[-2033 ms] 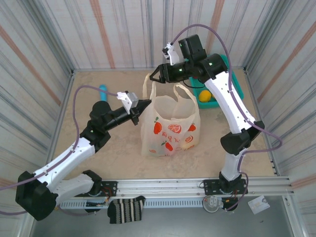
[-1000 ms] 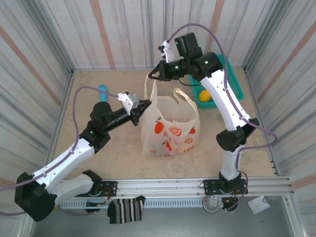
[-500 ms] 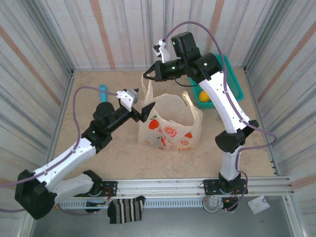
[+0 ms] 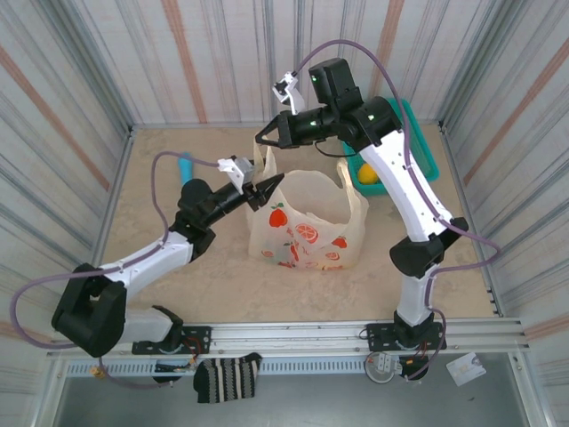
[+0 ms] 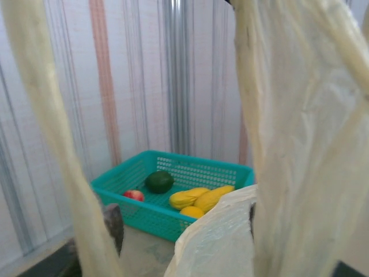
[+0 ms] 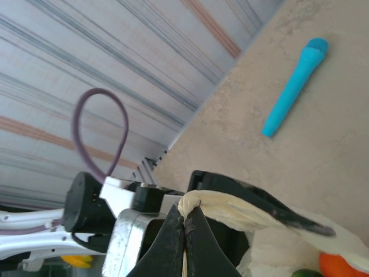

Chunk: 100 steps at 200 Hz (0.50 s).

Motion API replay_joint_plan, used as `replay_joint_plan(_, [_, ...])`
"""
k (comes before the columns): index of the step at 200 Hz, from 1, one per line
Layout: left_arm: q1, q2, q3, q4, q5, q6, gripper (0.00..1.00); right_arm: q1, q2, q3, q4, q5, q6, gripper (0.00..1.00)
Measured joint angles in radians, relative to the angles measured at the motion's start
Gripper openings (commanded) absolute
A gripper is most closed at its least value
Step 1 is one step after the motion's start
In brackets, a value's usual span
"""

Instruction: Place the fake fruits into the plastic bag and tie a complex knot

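The plastic bag (image 4: 307,227) is sitting on the tabletop (image 4: 222,289) in the centre of the top view with its mouth gaping upward. One loop handle (image 6: 222,205) is being clamped between the closed fingers of the right hand (image 4: 264,138), just above the bag's upper-left corner. The left hand (image 4: 265,189) is pushing in at the bag's left rim, with cream strips hanging on both sides of its camera; its fingers are apart. Several fake fruits (image 5: 193,198) are lying in the teal basket (image 4: 422,147) at the upper right, so knotting now would be leaving them out. The film is looking thin and slick, so a harder upward pull is likely to be stretching or tearing the handle, or sliding it out of the pinch. Lifting by one handle alone is risking the bag tipping and spilling. With loops draped around the left hand, any twist could be snagging film on it, and the two hands are working close enough to collide.
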<state>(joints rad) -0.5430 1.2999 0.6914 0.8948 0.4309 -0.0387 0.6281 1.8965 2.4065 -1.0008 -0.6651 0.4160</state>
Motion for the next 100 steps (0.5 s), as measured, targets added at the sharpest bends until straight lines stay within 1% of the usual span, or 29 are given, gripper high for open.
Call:
replay_joint_plan(22, [0.0, 0.024, -0.033, 0.088, 0.023, -0.029, 0.37, -0.006, -0.034, -0.068, 0.044, -0.025, 0.018, 0.03])
replay_joint_plan(40, [-0.002, 0.043, -0.035, 0.132, 0.032, -0.045, 0.36, -0.018, -0.064, -0.129, 0.091, -0.043, 0.04, 0.03])
replay_joint_plan(51, [-0.004, 0.05, -0.043, 0.159, 0.03, -0.048, 0.32, -0.03, -0.087, -0.173, 0.125, -0.048, 0.055, 0.02])
replay_joint_plan(67, [-0.012, 0.051, -0.058, 0.183, 0.021, -0.048, 0.27, -0.048, -0.122, -0.233, 0.166, -0.053, 0.08, 0.02])
replay_joint_plan(87, [-0.016, 0.052, -0.062, 0.201, 0.018, -0.052, 0.15, -0.062, -0.159, -0.297, 0.211, -0.057, 0.104, 0.01])
replay_joint_plan(100, [-0.016, 0.055, -0.062, 0.206, 0.019, -0.048, 0.14, -0.072, -0.184, -0.343, 0.248, -0.06, 0.123, 0.01])
